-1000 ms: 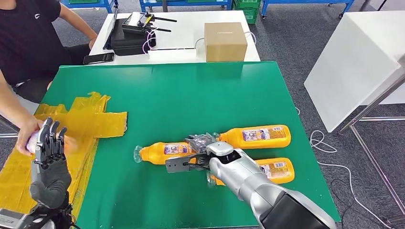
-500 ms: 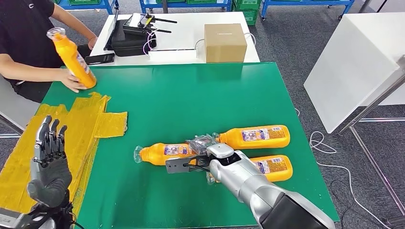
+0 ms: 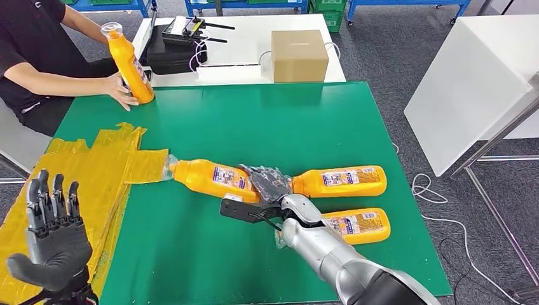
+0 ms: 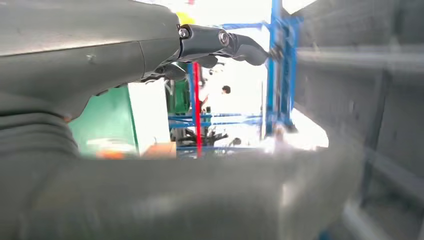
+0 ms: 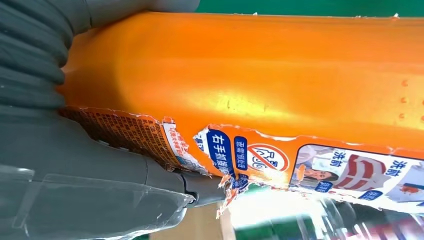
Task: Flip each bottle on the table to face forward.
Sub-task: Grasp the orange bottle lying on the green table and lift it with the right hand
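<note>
A: Bottle [image 3: 213, 177] status? Right hand [image 3: 270, 183] grips its base end; cap now points at the yellow sheet [image 3: 95, 166], swung from a second ago.

B: Turn underway, probably; label side unclear. Left hand [image 3: 51, 235] raised, fingers spread, holding nothing.

A: Two more bottles [image 3: 340, 181] [image 3: 356, 225] lie just beside the wrist. Open green table [image 3: 254, 121] lies beyond; a person [image 3: 38, 51] stands another bottle [image 3: 129, 62] at the far corner.

We see a cardboard box [image 3: 300, 54] on the white desk [image 3: 241, 44]; left of it a black case [image 3: 171, 54] and a phone [image 3: 131, 77].
</note>
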Robot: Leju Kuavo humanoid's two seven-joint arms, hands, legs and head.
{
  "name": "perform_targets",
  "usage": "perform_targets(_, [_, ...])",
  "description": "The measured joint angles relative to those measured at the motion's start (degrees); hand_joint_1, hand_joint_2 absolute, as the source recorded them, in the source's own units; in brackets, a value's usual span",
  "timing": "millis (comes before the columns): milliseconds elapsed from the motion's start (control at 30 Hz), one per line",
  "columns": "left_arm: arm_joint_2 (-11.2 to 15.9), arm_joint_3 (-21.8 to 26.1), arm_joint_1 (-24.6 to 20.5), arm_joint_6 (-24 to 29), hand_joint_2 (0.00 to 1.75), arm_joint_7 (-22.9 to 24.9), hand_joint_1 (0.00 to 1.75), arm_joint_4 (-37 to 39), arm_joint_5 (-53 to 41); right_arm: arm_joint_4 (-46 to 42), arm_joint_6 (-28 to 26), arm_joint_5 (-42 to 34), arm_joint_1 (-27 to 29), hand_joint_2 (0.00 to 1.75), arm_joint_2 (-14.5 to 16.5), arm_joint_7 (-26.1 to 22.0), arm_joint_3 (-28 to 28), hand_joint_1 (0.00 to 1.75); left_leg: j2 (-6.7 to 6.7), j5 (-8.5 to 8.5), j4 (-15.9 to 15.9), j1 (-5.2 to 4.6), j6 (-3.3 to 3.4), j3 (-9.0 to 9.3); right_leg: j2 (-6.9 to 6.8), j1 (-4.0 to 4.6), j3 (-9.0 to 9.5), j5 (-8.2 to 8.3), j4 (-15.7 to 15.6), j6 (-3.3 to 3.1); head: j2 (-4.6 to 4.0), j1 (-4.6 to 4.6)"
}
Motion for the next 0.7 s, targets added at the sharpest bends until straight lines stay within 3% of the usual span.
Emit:
perform_targets(100, [-4.24,2.8,1.66,-1.65,1.75,2.26,0.0,1.01,4.14,-7.39,-0.85,-1.26,3.45,1.75,-0.22,-2.16,-3.43,1.75,-0.07,0.0,0.0,-0.01,0.0,-0.2,-0.05,0.0,-0.19,-0.01,-0.01,0.01,0.0,0.0])
perform_targets(267, [-7.83,2.39,2.9,0.18,1.75,3.39,0.0,3.17,6.03,-18.66,0.66,-2.79,8.38,1.75,-0.57,-3.67,-5.58,1.75,-0.04,-0.01,0.0,-0.01,0.01,-0.36,-0.05,-0.02,-0.35,-0.01,-0.03,0.01,0.0,0.0])
perform_targets(467, [-9.72,0.04,3.36,1.52,1.75,3.57,0.0,4.78,6.63,-26.64,1.74,-2.91,11.92,1.75,-0.6,-3.75,-5.55,1.75,-0.04,-0.01,0.0,-0.01,0.01,-0.42,-0.04,0.0,-0.39,-0.01,-0.02,0.01,0.0,0.0])
perform_targets(700, [-10.33,-1.54,3.58,0.62,1.75,4.19,0.0,5.53,7.01,-29.4,2.42,-3.6,12.85,1.75,-0.57,-3.97,-5.44,1.75,-0.04,0.0,0.0,0.0,0.0,-0.42,-0.04,0.01,-0.4,0.0,-0.02,0.0,0.0,-0.01])
